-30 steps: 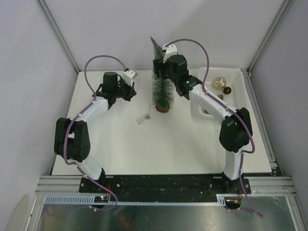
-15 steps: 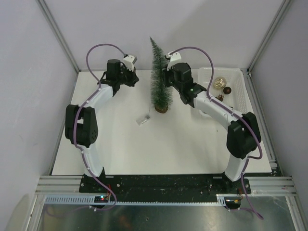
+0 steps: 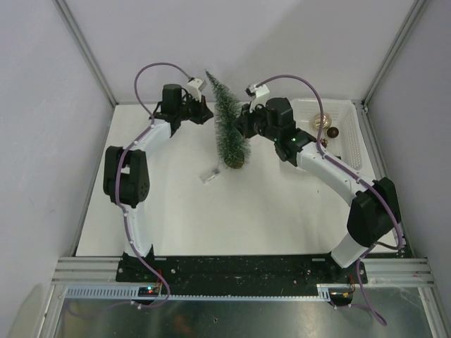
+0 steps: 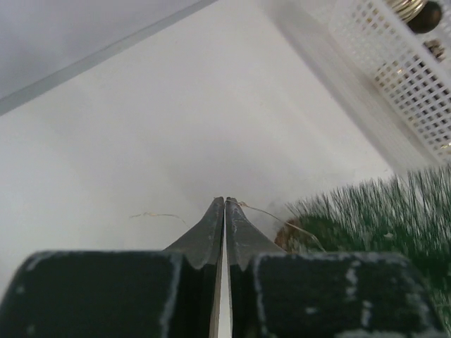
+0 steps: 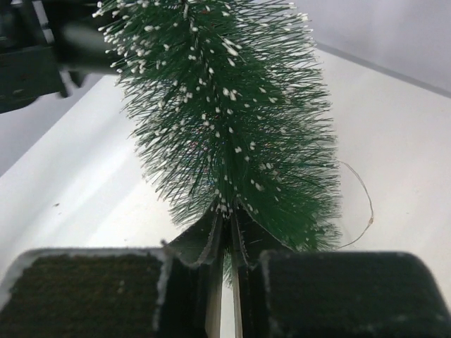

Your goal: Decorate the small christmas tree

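At the far middle of the surface: the small christmas tree stands on its wooden base, between the two arms.
Tree, what changed: a second ago it stood upright. Now its tip leans toward the left arm, while the base sits in nearly the same spot.
Right fingers, what changed: a second ago they were spread wide. Now they are clenched into the bristles at about mid-height, with only a slit between them and their tips buried in the green.
Left fingers, what changed: they are pressed together as before, but the arm has swung in from the left and now sits just beside the upper part of the tree.
Thin gold thread: it starts at the left fingertips and trails toward the bristles. I cannot tell whether it is pinched.
Basket: it sits at the right, well apart from the tree, with a gold ornament in it.
Ornaments on the tree: none shows in these views.
Meaning for the task: the right arm seems to be bracing and tipping the tree toward the left arm so something can be hung. Decorating looks to be at an early stage.
Risk: if the tree leans further, the base may lift or slide.
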`<action>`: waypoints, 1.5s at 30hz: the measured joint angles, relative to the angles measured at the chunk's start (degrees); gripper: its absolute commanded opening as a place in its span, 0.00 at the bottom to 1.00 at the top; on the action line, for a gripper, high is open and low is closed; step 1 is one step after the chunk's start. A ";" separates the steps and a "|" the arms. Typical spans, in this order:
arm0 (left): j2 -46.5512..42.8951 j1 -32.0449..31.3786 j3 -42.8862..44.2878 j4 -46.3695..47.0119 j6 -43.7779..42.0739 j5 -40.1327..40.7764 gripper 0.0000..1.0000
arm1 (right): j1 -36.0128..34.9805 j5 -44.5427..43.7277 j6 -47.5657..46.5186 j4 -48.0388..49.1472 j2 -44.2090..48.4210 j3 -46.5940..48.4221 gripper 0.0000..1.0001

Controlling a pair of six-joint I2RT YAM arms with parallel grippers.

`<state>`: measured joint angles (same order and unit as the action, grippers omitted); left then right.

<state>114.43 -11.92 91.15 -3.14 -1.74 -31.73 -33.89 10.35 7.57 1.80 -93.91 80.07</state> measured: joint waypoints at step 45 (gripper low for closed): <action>0.61 -7.72 0.44 15.56 19.34 -25.55 0.18 | 18.40 19.10 16.50 4.13 22.58 -17.42 0.78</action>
<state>115.04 -19.64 91.59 12.43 17.61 -57.28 -15.49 29.45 24.08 5.93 -71.33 62.65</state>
